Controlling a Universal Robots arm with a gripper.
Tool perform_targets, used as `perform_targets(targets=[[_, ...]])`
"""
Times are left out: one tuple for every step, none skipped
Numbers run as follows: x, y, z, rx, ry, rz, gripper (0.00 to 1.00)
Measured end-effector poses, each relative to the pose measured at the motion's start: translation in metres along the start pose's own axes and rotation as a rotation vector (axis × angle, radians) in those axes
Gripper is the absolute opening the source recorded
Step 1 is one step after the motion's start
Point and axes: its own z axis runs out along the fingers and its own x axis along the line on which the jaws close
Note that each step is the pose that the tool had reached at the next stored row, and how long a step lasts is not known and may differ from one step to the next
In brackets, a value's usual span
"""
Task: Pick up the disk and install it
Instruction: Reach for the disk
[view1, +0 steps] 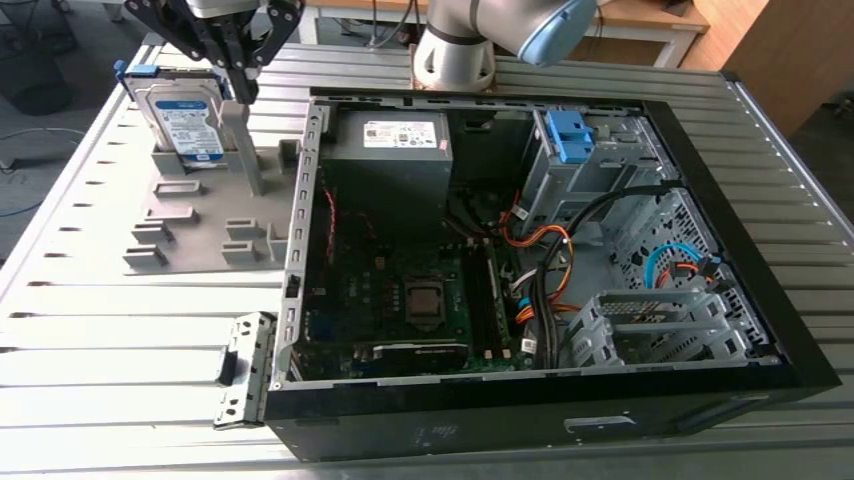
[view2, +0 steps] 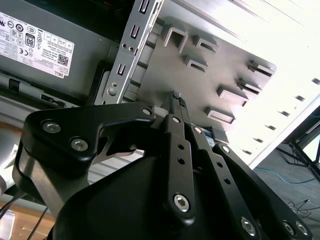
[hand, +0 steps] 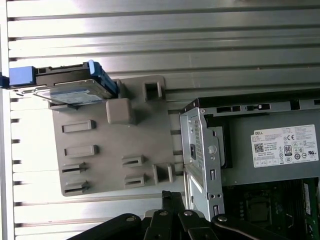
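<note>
The disk (view1: 187, 118) stands on edge in a slot of the grey fixture plate (view1: 174, 235), at the exterior view's upper left. It is silver with a white-and-blue label and a blue bracket around it. In the first wrist view the disk (hand: 70, 88) lies at the far end of the plate (hand: 110, 160). My gripper (view1: 247, 88) hangs high above the plate, beside the disk on the exterior view's right and apart from it. Its black fingers are shut together with nothing between them, as both wrist views show (view2: 176, 100) (hand: 172, 199).
An open black computer case (view1: 787, 330) fills the exterior view's right, with a grey power-supply box (view1: 400, 150), a motherboard (view1: 400, 290) and a metal drive cage with a blue latch piece (view1: 570, 135). The arm's base (view1: 461, 50) stands behind it. The slatted metal table (view1: 120, 350) lies bare in front.
</note>
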Motion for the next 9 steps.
perform_targets(targets=[[0.0002, 0.0, 0.0, 0.0, 0.0001, 0.0, 0.11], [0.0005, 0.0, 0.0, 0.0, 0.0001, 0.0, 0.11], [0.0008, -0.0001, 0.0, 0.0, 0.0, 0.0, 0.11], [0.0013, -0.0001, -0.0001, 0.0, 0.0, 0.0, 0.11], [0.0017, -0.0001, -0.0001, 0.0001, 0.0001, 0.0, 0.11], [0.002, -0.0001, -0.0001, 0.0, 0.0001, 0.0, 0.11], [0.0022, -0.0002, -0.0001, 0.0, 0.0, 0.0, 0.11], [0.0024, -0.0002, -0.0001, 0.0, 0.0, 0.0, 0.11], [0.0039, -0.0003, -0.0001, 0.0, 0.0, 0.0, 0.11]])
